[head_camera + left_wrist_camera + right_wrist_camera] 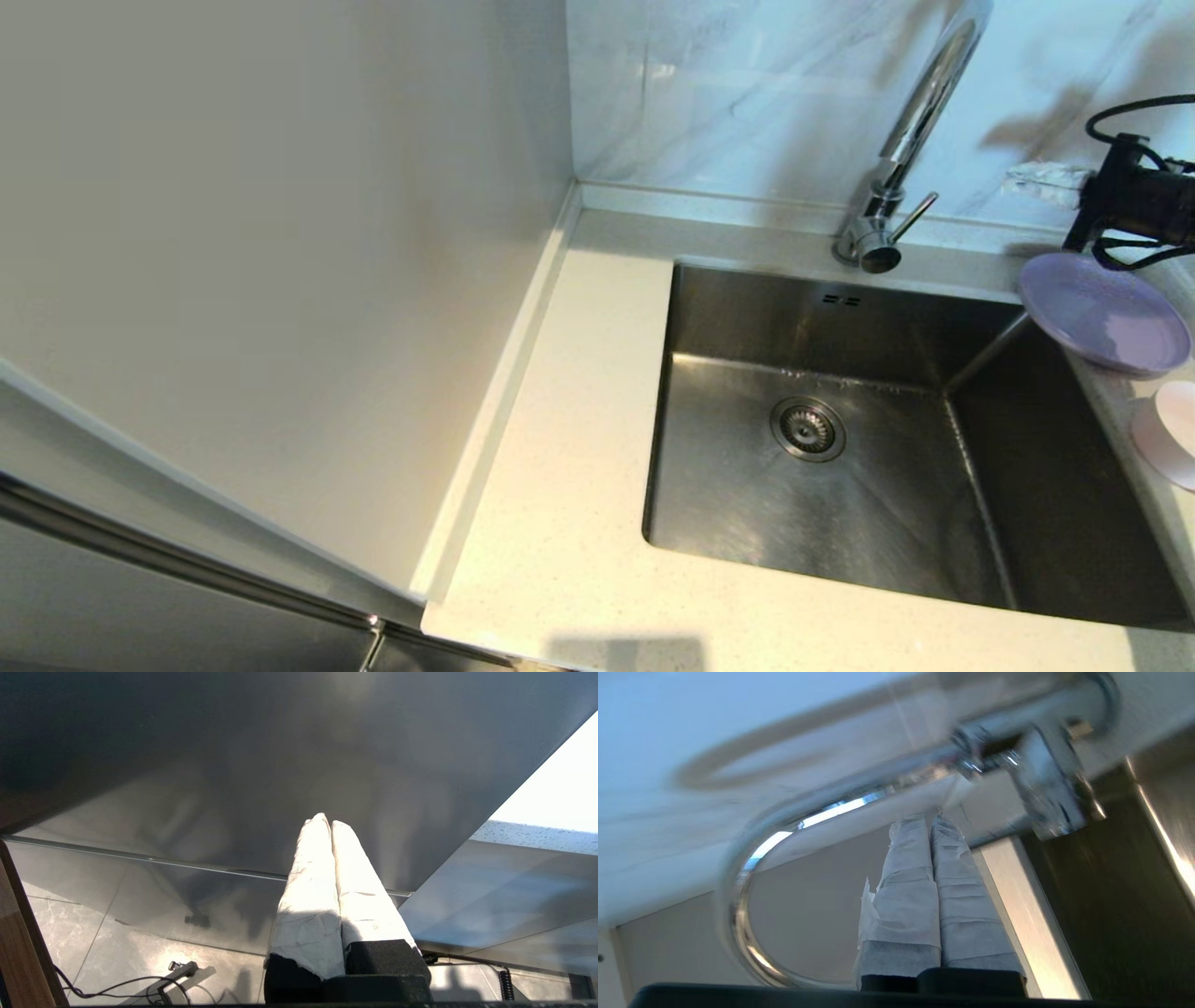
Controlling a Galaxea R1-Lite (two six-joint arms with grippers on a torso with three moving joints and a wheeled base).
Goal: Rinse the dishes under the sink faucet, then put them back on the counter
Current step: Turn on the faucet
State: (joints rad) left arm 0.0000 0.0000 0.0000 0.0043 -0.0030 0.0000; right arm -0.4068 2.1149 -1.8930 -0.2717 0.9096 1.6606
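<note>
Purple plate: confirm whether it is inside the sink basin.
No. The purple plate rests on the counter at the basin's right rim.

No legible text or labels anywhere.

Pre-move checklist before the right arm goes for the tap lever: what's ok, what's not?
1. Right tool empty, fingers together: ok.
2. Right tool close to the faucet: ok.
3. Lever unobstructed: ok.
4. Water off, basin empty: ok.
5. Purple plate on the counter, overhanging the basin edge: not ok.
6. Pink bowl fully seated: cannot tell, cut off by the frame.
7. Left tool shut, parked away from the sink: ok.
</note>
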